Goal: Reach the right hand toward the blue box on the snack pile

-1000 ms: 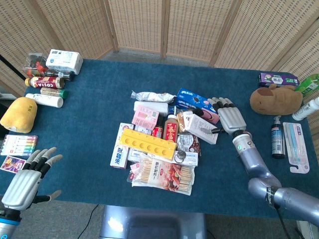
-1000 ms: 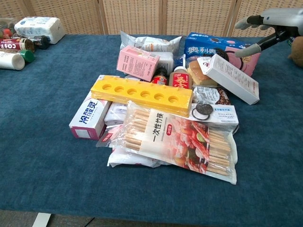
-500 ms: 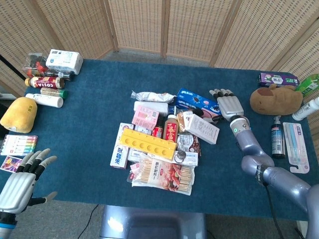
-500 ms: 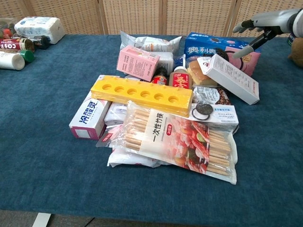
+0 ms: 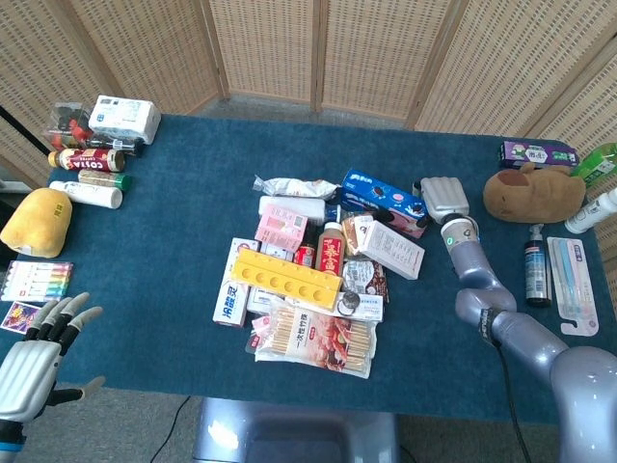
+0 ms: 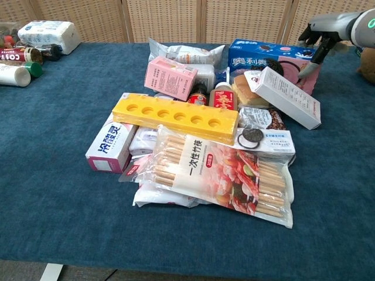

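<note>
The blue cookie box (image 5: 379, 195) (image 6: 265, 54) lies at the far right of the snack pile, tilted on other packs. My right hand (image 5: 442, 198) (image 6: 321, 30) hovers at the box's right end, back of the hand up. Its fingers (image 6: 309, 64) point down beside the pink end of the box and stand apart; whether they touch it I cannot tell. Nothing is held. My left hand (image 5: 39, 347) is at the near left table edge, fingers spread and empty; the chest view does not show it.
A white carton (image 6: 286, 96), a yellow tray (image 6: 176, 116) and a chopstick bag (image 6: 222, 175) crowd the pile in front of the box. A brown plush (image 5: 533, 191), a dark bottle (image 5: 535, 268) and a toothbrush pack (image 5: 573, 285) lie to the right. Bottles (image 5: 87, 174) lie far left.
My right hand has moved away from me to the blue box's right end and tipped its fingers downward. My left hand has sunk slightly toward the near left corner.
</note>
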{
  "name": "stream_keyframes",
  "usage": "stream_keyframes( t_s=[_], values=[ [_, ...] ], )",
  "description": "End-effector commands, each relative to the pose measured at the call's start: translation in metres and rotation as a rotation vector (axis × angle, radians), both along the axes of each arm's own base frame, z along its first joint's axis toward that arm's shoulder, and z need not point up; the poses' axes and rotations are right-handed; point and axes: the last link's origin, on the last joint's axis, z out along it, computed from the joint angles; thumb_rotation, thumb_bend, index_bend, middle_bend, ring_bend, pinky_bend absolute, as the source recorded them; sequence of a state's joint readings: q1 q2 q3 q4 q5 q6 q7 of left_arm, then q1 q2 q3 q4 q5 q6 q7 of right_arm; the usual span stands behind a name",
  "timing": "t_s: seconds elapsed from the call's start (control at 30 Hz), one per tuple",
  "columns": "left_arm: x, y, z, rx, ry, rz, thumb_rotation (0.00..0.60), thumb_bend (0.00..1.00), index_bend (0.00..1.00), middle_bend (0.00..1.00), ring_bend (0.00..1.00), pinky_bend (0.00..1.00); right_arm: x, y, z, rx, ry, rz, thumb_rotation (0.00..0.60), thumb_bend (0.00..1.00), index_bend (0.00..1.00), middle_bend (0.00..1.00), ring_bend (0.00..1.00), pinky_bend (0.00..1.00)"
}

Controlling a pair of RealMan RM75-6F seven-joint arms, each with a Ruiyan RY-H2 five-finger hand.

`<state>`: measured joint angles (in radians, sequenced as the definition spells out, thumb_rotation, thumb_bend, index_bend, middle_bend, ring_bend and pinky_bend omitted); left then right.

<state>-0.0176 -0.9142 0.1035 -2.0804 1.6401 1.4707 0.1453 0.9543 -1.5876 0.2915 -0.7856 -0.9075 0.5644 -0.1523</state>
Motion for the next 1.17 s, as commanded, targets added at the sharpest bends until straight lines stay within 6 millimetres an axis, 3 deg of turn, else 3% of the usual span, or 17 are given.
stream_keyframes(
  t_s=[0.03, 0.33, 0.63, 0.83, 1.17],
  values=[
    [-0.002, 0.0, 0.002, 0.006, 0.002, 0.005, 0.6, 0.14, 0.16, 0.0, 0.0, 0.0, -0.004, 0.009, 0.01, -0.067, -0.075, 0.026, 0.6, 0.1, 0.76, 1.0, 1.0, 0.97],
    [-0.002, 0.003, -0.003, -0.017, -0.015, -0.013, 0.6, 0.14, 0.16, 0.0, 0.0, 0.0, -0.003, 0.039, 0.054, -0.207, -0.228, 0.102, 0.6, 0.11, 0.77, 1.0, 1.0, 0.98],
    [0.002, 0.001, -0.008, -0.044, -0.032, -0.038, 0.6, 0.14, 0.17, 0.0, 0.0, 0.0, 0.005, 0.094, 0.105, -0.344, -0.534, 0.075, 0.6, 0.11, 0.77, 1.0, 1.0, 0.98],
    [0.005, -0.006, -0.004, -0.039, -0.029, -0.052, 0.6, 0.14, 0.16, 0.0, 0.0, 0.0, 0.013, 0.12, 0.124, -0.364, -0.669, 0.07, 0.6, 0.11, 0.77, 1.0, 1.0, 0.98],
    [0.006, -0.014, -0.001, -0.031, -0.037, -0.066, 0.6, 0.14, 0.16, 0.0, 0.0, 0.0, 0.013, 0.139, 0.133, -0.363, -0.663, 0.085, 0.6, 0.11, 0.76, 1.0, 1.0, 0.98]
  ],
)
